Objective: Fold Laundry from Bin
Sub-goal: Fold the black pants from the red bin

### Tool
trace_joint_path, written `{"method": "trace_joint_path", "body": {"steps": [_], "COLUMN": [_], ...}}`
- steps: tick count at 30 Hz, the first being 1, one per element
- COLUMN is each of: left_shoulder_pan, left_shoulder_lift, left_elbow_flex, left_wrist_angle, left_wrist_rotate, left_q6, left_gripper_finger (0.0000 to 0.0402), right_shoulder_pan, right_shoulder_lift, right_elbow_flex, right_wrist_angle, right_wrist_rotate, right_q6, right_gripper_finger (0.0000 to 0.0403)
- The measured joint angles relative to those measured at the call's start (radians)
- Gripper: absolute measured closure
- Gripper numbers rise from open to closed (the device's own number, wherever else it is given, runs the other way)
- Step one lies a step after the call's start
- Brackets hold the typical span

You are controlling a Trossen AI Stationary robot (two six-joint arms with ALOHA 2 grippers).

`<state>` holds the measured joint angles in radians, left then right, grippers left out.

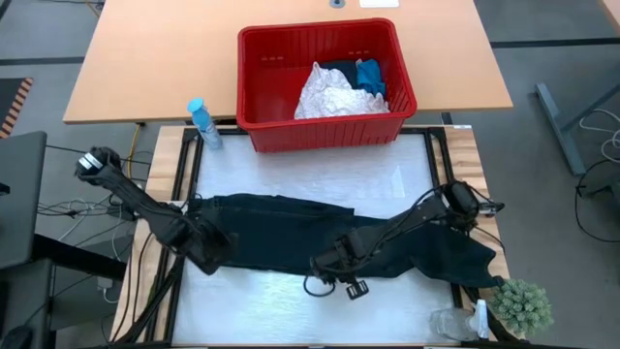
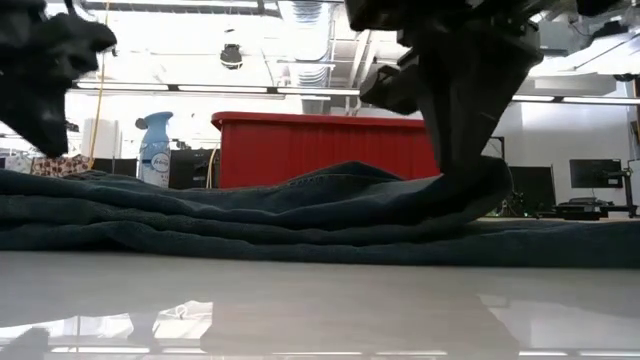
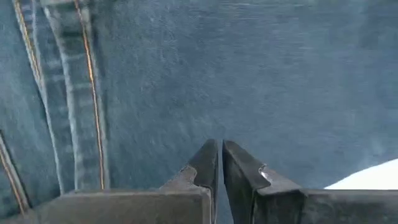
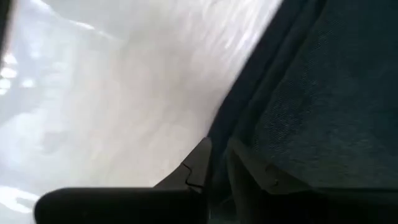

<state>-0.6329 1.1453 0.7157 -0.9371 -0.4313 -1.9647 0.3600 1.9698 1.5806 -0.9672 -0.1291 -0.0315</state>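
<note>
Dark jeans [image 1: 291,228] lie spread flat across the counter [image 1: 291,301], laid out so they can be folded. The left hand [image 3: 217,163] hovers over the denim by a stitched seam, fingers pinched together on nothing. The right hand [image 4: 214,163] sits low at the garment's near edge, fingers slightly parted astride the hem. Behind, the bin [image 1: 254,92] holds a white crinkled cloth [image 1: 334,94] and a blue piece [image 1: 370,76]. A spray bottle [image 1: 203,123] stands beside it, clear of the work.
</note>
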Motion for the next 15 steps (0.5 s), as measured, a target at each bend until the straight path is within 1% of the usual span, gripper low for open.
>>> {"method": "trace_joint_path", "body": {"steps": [4, 7, 8, 12, 13, 15], "left_shoulder_pan": [0.04, 0.053, 0.054, 0.054, 0.054, 0.054], "left_shoulder_lift": [0.009, 0.008, 0.008, 0.008, 0.008, 0.008], "left_elbow_flex": [-0.052, -0.081, -0.092, -0.145, -0.158, -0.182], "left_wrist_angle": [0.045, 0.049, 0.051, 0.09, 0.1, 0.114], "left_wrist_rotate": [0.048, 0.07, 0.074, 0.086, 0.088, 0.095], "left_q6": [0.072, 0.092, 0.096, 0.106, 0.106, 0.099], "left_gripper_finger": [0.039, 0.039, 0.039, 0.039, 0.039, 0.039], "right_shoulder_pan": [-0.036, -0.055, -0.062, -0.106, -0.126, -0.174], "right_shoulder_lift": [-0.061, -0.137, -0.165, -0.247, -0.257, -0.279], "right_elbow_flex": [0.0, 0.0, 0.001, 0.004, 0.003, -0.028], "right_wrist_angle": [-0.019, -0.027, -0.032, -0.107, -0.133, -0.138], "right_wrist_rotate": [-0.077, -0.076, -0.05, 0.133, 0.152, 0.142], "right_q6": [0.003, -0.005, -0.008, -0.004, -0.005, -0.008], "right_gripper_finger": [0.0327, 0.0327, 0.0327, 0.0329, 0.0329, 0.0329]}}
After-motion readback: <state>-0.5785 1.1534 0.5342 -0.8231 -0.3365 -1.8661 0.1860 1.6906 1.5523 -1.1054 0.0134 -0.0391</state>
